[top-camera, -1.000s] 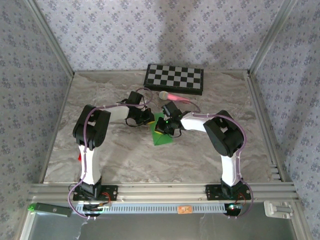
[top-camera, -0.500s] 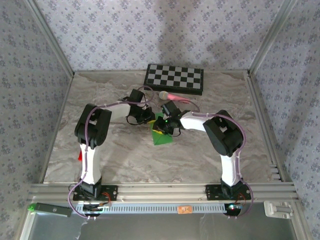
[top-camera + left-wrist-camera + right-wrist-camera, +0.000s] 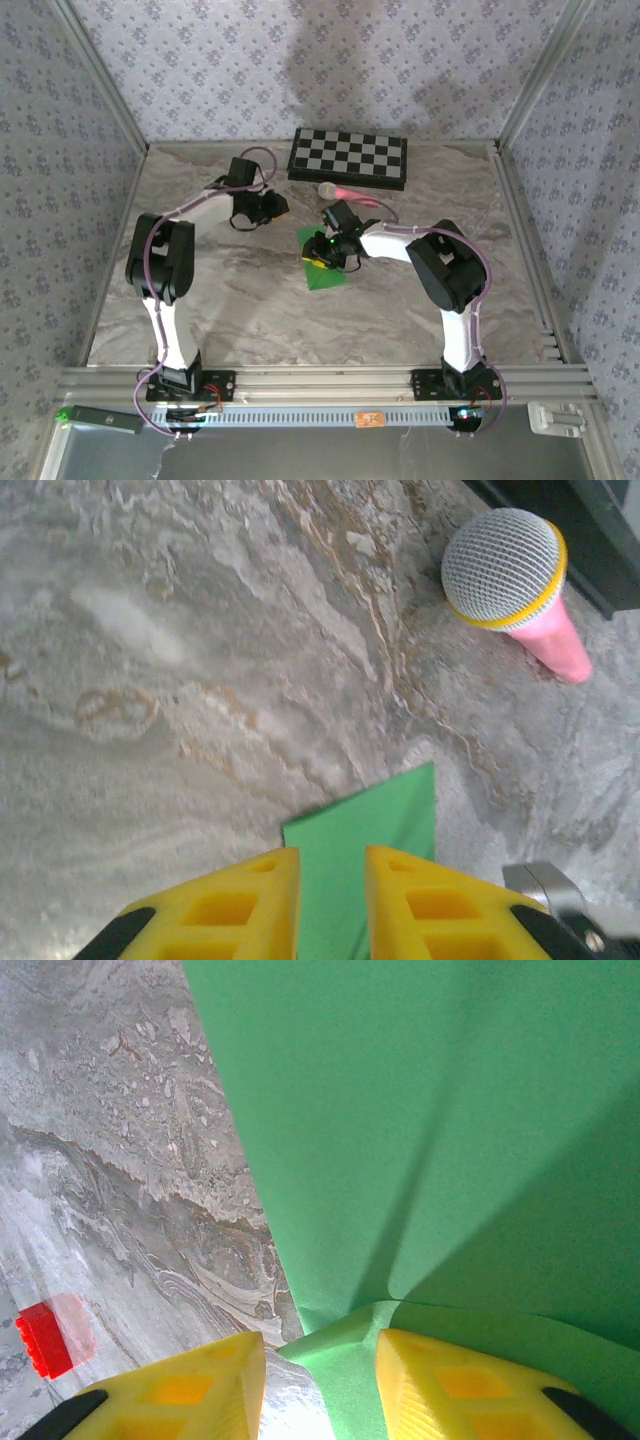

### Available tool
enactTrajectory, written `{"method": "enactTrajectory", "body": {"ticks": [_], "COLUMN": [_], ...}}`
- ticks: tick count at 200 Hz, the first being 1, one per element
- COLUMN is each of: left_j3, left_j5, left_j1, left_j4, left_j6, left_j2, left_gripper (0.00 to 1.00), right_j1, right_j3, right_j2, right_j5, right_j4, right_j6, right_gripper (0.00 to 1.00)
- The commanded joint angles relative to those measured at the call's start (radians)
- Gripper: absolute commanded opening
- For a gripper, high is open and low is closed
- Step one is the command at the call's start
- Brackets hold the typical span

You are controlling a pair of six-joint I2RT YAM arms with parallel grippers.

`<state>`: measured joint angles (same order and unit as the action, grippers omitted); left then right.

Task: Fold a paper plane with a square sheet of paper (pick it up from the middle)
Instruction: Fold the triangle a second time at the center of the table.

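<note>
Both let go: the left gripper (image 3: 332, 860), fingers now slightly apart, has swung back toward the far left, while the right gripper (image 3: 320, 1348) spreads open over the folded edge, leaving the green paper (image 3: 326, 272) on the table (image 3: 250, 310), that crease apparently pressed.

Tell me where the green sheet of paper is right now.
In the top view the square sheet of paper lies centrally on the table, just nearer than the pink microphone, with the right fingers over its edge.
</note>
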<state>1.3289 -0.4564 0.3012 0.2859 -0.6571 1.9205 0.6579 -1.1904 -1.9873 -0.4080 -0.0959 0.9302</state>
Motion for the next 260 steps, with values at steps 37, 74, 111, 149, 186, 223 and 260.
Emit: {"method": "enactTrajectory", "body": {"ticks": [37, 74, 111, 149, 186, 223, 260], "left_j3": [-0.211, -0.272, -0.329, -0.362, -0.373, -0.348, -0.320], "left_j5": [-0.044, -0.056, -0.075, -0.105, -0.109, -0.110, -0.077], "left_j1": [0.022, 0.051, 0.082, 0.121, 0.158, 0.190, 0.202], "left_j4": [-0.092, -0.105, -0.154, -0.186, -0.194, -0.198, -0.185], "left_j6": [-0.108, -0.139, -0.196, -0.229, -0.243, -0.243, -0.240], "left_j2": [-0.138, -0.165, -0.181, -0.181, -0.175, -0.136, -0.097], "left_gripper": [0.26, 0.26, 0.20, 0.15, 0.11, 0.08, 0.05], "right_j1": [-0.013, -0.016, -0.019, -0.024, -0.026, -0.026, -0.027], "right_j3": [0.006, 0.007, 0.012, 0.022, 0.024, 0.019, 0.022], "right_j2": [-0.054, -0.057, -0.057, -0.057, -0.064, -0.069, -0.067], "right_j5": [0.025, 0.024, 0.023, 0.028, 0.031, 0.032, 0.032], "right_j4": [-0.098, -0.103, -0.097, -0.103, -0.118, -0.132, -0.130], "right_j6": [-0.016, -0.013, -0.012, -0.011, -0.011, -0.014, -0.013], "right_gripper": [0.41, 0.36, 0.26, 0.15, 0.07, 0.03, 0.02]}}
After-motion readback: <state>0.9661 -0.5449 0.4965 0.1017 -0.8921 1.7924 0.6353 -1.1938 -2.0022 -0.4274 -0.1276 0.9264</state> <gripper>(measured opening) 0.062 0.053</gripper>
